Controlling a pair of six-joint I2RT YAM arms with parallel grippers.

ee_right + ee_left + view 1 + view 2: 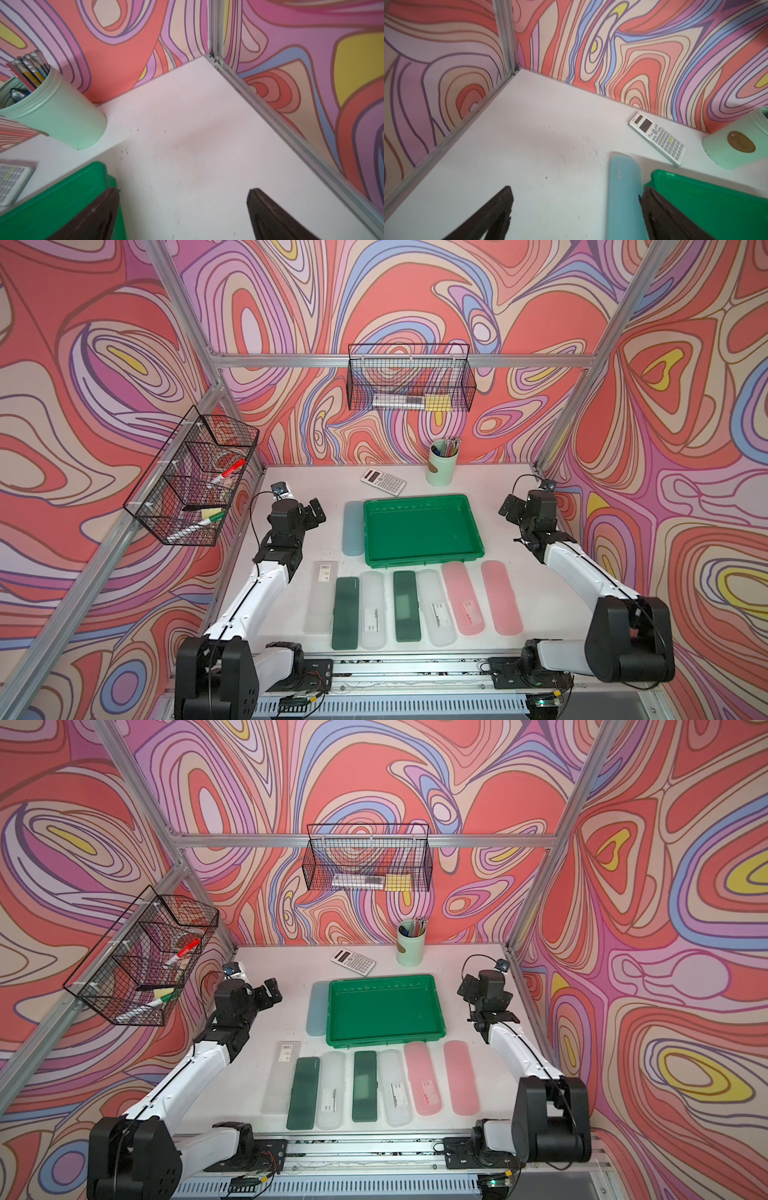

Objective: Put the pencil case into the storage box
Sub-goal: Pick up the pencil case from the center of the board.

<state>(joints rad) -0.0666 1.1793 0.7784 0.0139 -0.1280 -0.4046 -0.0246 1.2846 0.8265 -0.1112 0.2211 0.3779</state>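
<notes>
Plainly, both arms were idle over the counter (536, 605). The left end effector (315, 512) was poised to the left of the storage box (422, 561), and in the left wrist view its fingers (500, 207) stood spread wide with bare counter and part of the blue pencil case between them. The right end effector (509, 510) hung on the opposite side of the box, near the counter's right edge. Its fingers (270, 216) were likewise spread apart, gripping nothing.

Every pencil case lay outside the green box, flat on the counter. A blue pencil case (353, 529) lay just beside the box's left wall and parallel to it; whether the two touched could not be told. It was the case nearest the left end effector.

Seven more cases formed a row in front of the box, side by side, their long sides running front to back. From the left came a labelled clear case (322, 597), a dark green case (345, 612), a frosted case (372, 610), a second dark green case (405, 605), a second frosted case (436, 608) and two pink cases (463, 597). The far ends of the pink pair reached close to the box's front rim.

Behind the box sat a white calculator (383, 481) and a mint pen cup (441, 470) holding pens. Two black wire baskets hung on the walls, one at the back (409, 379) and one on the left (195, 477) with markers inside.
</notes>
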